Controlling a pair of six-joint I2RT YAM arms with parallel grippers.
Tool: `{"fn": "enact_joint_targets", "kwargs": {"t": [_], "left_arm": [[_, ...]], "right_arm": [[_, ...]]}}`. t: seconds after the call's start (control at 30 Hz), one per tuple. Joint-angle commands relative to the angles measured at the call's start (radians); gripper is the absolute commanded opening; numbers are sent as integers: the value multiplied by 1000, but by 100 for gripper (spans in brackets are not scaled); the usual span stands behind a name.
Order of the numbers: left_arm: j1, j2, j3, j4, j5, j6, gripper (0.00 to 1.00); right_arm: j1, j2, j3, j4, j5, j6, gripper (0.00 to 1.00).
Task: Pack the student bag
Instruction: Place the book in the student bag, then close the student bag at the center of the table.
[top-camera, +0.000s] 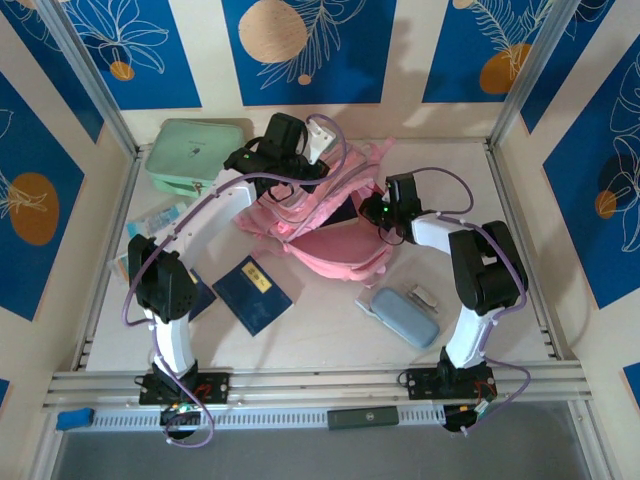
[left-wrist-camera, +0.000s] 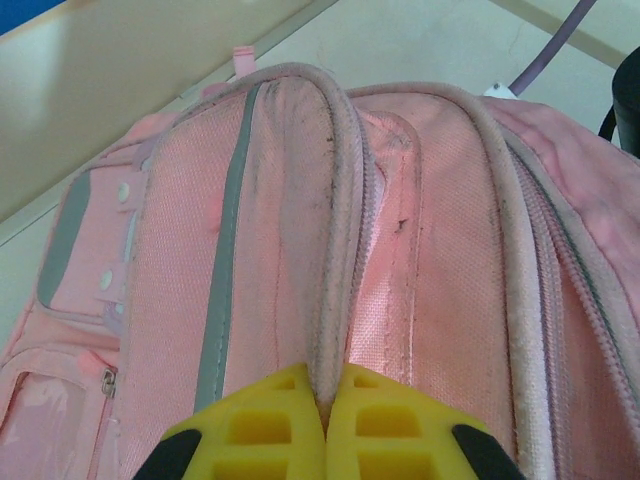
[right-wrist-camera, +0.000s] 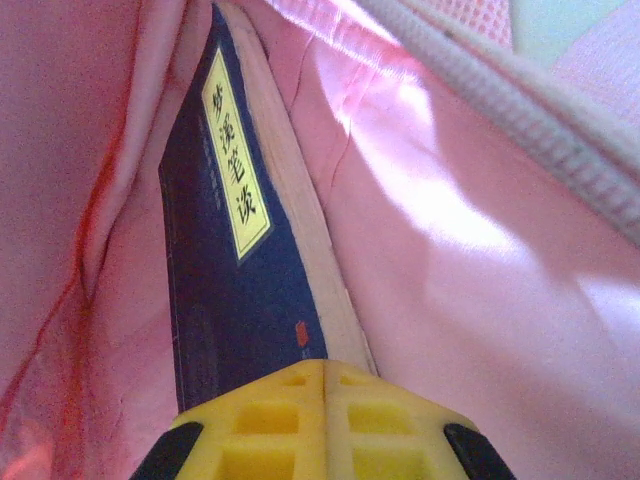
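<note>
The right gripper (right-wrist-camera: 325, 385) is shut, empty, against the near end of a dark blue book (right-wrist-camera: 235, 280), its yellow fingers pressed together on the cover. The book is pointing deep into pink lining (right-wrist-camera: 450, 250), with its pale page edge facing the right wall of the pocket. The left gripper (left-wrist-camera: 325, 405) is pinching a piped rim (left-wrist-camera: 335, 230) on the student bag (top-camera: 330, 245), fingers closed tight on that grey-pink cord and lifting it so the mouth is staying open. The bag is lying toward the back of the table (top-camera: 330, 345), between the two arms. A mint green case (top-camera: 195, 155) is sitting to its rear left, a second blue book (top-camera: 255, 292) is in front, and a grey-blue pencil case (top-camera: 405, 317) is at front right. As I judge it, the step in hand is seating the book inside. To do that well, the left arm should be holding the rim up and steady, while the right is sliding the book straight along the lining, clear of the zip (right-wrist-camera: 520, 90). It should be easing off only once the book is resting deep, then backing out along the same line to avoid dragging it.
</note>
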Motion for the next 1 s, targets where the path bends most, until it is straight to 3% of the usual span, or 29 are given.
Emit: {"fn": "enact_joint_targets", "kwargs": {"t": [0.0,0.17,0.4,0.47,0.57,0.73,0.97], "left_arm": [[9,-26,35,96,23,-1,0],[10,-20,-23,122,22,-36,0],[9,35,-78,82,77,-73,0],[9,29,-94,63,101,-87,9],[8,-45,-159,79,156,-116,38],[9,-292,-382,171,162,-259,53],[10,-640,-817,196,28,-485,63]], "right_arm": [[12,-68,-28,-23,-34,-50,0],[35,-239,-128,-71,-143,-71,2],[86,-496,-139,-409,-131,-121,9],[92,-545,-119,-503,-109,-134,11],[125,-598,-70,-626,-103,-177,17],[211,-595,21,-788,-96,-217,27],[433,-481,51,-777,-89,-165,43]]}}
